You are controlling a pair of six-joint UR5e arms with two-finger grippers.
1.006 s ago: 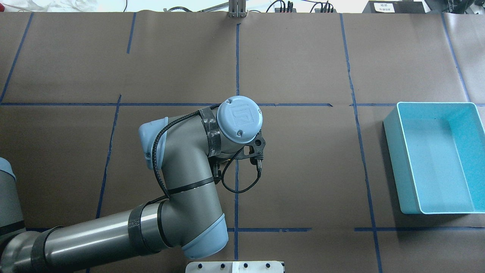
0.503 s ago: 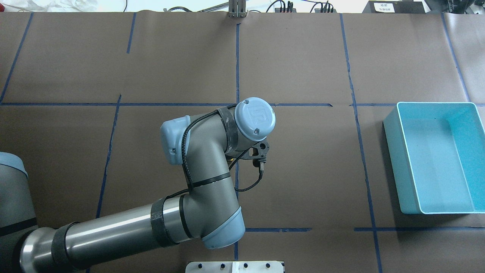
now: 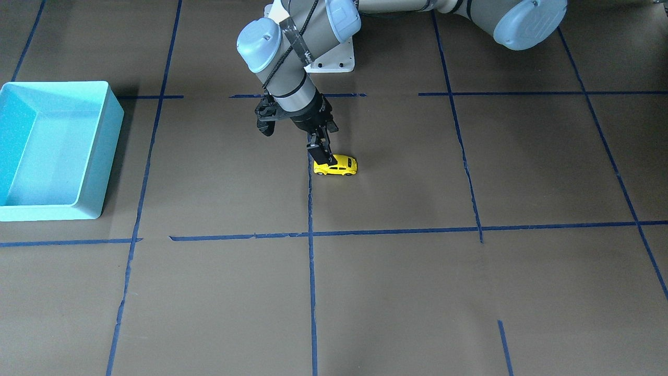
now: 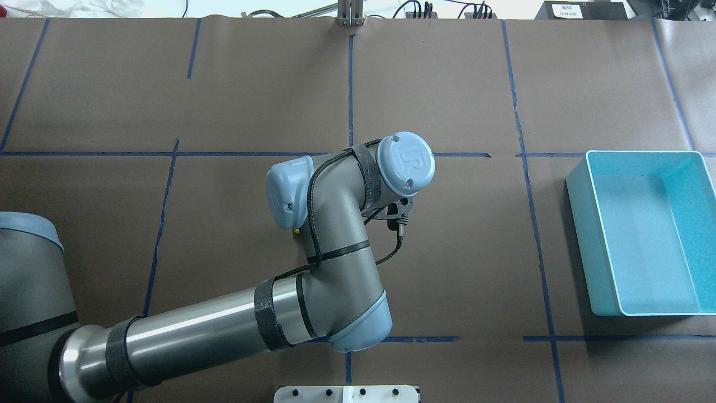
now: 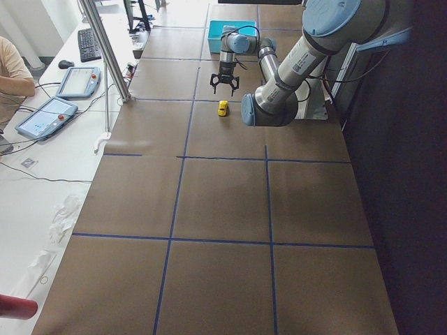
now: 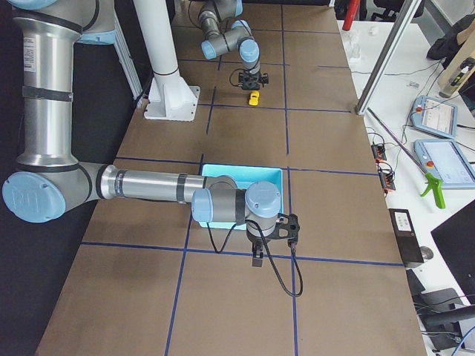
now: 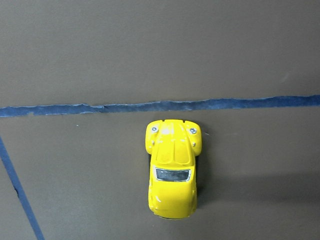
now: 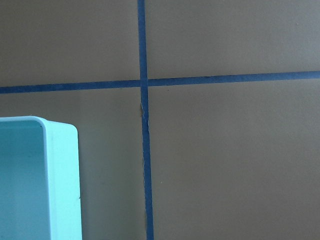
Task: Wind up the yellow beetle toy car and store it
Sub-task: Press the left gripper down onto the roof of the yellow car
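The yellow beetle toy car stands on its wheels on the brown table, beside a blue tape line. In the left wrist view the car sits low in the middle with its headlights toward the tape. My left gripper hangs just above and beside the car, open and not touching it; it also shows in the exterior left view. In the overhead view the arm hides the car almost entirely. My right gripper hovers by the turquoise bin's near corner; I cannot tell whether it is open or shut.
The turquoise bin stands empty at the table's right side, also in the front view and the right wrist view. Blue tape lines cross the table. The left arm's elbow reaches over the table's middle.
The left arm has swung to the right in the overhead view, its wrist moving right and slightly away from the robot. The bin has not moved.
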